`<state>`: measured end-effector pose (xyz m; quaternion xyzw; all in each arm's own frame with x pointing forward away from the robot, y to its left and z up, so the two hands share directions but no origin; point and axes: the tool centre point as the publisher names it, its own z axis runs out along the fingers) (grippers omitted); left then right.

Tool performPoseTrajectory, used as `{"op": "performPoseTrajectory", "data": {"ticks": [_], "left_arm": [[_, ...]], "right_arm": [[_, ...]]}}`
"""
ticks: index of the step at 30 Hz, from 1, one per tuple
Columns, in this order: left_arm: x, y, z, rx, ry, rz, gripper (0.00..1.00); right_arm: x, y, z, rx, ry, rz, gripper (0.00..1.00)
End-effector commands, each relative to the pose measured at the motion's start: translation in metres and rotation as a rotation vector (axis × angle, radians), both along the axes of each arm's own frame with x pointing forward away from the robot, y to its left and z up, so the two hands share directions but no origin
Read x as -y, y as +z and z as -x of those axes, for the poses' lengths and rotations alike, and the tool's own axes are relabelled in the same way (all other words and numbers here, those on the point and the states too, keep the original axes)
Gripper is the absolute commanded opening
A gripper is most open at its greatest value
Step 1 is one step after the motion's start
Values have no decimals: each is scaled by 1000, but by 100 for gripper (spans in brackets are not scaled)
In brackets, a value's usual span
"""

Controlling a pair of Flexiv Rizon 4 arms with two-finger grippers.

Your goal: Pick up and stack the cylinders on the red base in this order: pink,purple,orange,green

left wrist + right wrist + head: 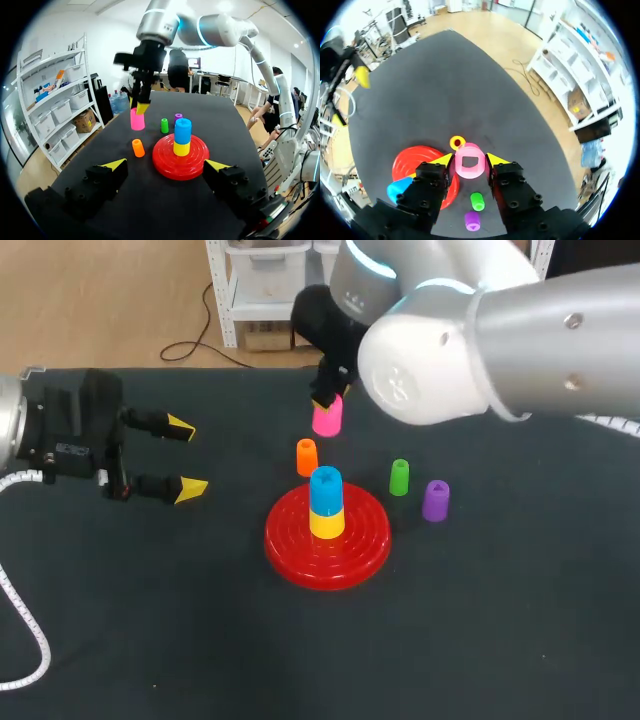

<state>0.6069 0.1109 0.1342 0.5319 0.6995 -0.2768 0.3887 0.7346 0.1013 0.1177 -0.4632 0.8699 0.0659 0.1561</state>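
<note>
Right wrist view: the pink cylinder (468, 166) is hanging upright above the black table (420, 90), its top showing a square socket. My right gripper (469, 158) is straddling it, and both yellow tips are appearing to touch its wall from opposite sides, so I am reading the pincer as narrowed onto the piece, which is visibly lifted. I am judging the cylinder to be light, hollow, rigid plastic with a smooth and possibly slick wall. The best hold is lying on two opposite sides of that wall near mid-height, with the piece kept plumb so it is seating squarely. The orange cylinder (456, 143) is standing just ahead of it, between it and the red base (290, 550). That base is sitting near the table's middle and is already carrying a yellow cylinder (327, 523) with a blue cylinder (326, 488) on top, so in my judgement the pink one is going onto the blue. The green cylinder (399, 477) and purple cylinder (436, 500) are standing close together just beside the base, on my right arm's side. Head view: my left gripper (187, 458) is hovering well apart from the base, its fingers spread wide and holding nothing.
</note>
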Motion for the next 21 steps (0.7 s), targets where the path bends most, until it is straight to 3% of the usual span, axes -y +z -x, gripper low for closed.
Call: {"op": "performPoseTrajectory", "data": {"ticks": [1, 14, 21], "left_arm": [[-1, -2, 0, 5, 1, 5, 100], [-1, -2, 0, 5, 1, 5, 100], [-1, -2, 0, 5, 1, 5, 100]], "right_arm": [[12, 35, 27, 26, 26, -32, 0], [12, 85, 70, 15, 181, -22, 0], [8, 88, 93, 29, 260, -7, 0]]}}
